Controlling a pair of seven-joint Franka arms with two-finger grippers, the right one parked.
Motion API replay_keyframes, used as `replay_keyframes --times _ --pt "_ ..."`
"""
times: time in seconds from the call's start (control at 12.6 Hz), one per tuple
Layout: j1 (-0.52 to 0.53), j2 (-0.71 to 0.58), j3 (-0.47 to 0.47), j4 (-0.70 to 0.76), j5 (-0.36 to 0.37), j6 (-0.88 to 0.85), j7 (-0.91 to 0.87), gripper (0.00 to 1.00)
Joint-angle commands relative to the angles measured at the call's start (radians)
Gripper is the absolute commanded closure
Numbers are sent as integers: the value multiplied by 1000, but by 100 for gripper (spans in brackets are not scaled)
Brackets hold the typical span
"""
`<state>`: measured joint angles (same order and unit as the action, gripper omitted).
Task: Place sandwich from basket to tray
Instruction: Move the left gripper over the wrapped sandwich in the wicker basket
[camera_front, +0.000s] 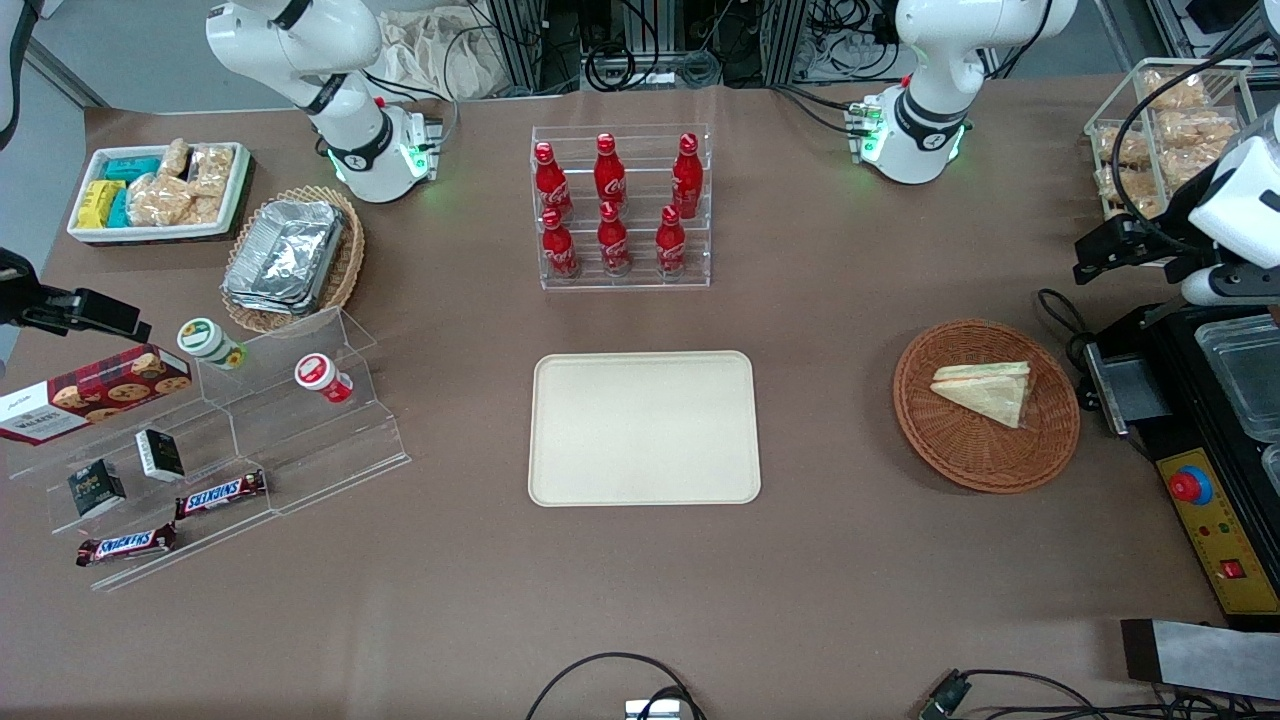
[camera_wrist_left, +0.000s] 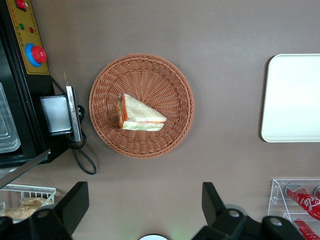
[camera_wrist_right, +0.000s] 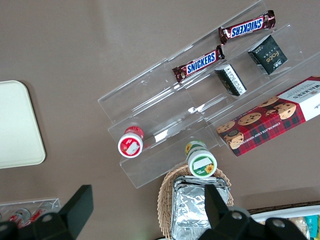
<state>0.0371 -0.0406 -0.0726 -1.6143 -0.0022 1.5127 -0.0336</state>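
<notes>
The sandwich (camera_front: 985, 392) lies flat in the basket (camera_front: 986, 462), a little off the basket's centre, its bread face up and the orange and green filling showing along one edge. The basket rests on the brown worktop (camera_front: 640, 600) toward the working arm's end, well apart from the tray (camera_front: 643, 427), which sits bare at the middle of the worktop. Farther from the front camera than the tray stands a clear rack of red cola bottles (camera_front: 612, 205). Just beside the basket, at the worktop's edge, is a black machine (camera_front: 1200, 400) with a red button (camera_front: 1190, 486) on a yellow panel. The gripper (camera_wrist_left: 145, 210) hangs high above the worktop, off to the side of the basket and clear of it; in the left wrist view its jaws are spread wide, empty, with bare brown surface between its dark fingers (camera_wrist_left: 75, 202) and the basket seen whole past them. Nothing touches the sandwich.
</notes>
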Motion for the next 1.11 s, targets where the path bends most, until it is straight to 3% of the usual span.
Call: replay_keyframes --times 0.0,0.48,0.79,1.03 --pt "-5 18 5 40 -9 -19 3 0" --pt "3 48 10 13 -1 -10 -95 0" --pt "56 9 33 -200 -19 151 -124 0" --pt "70 -60 36 -414 -35 358 -286 0"
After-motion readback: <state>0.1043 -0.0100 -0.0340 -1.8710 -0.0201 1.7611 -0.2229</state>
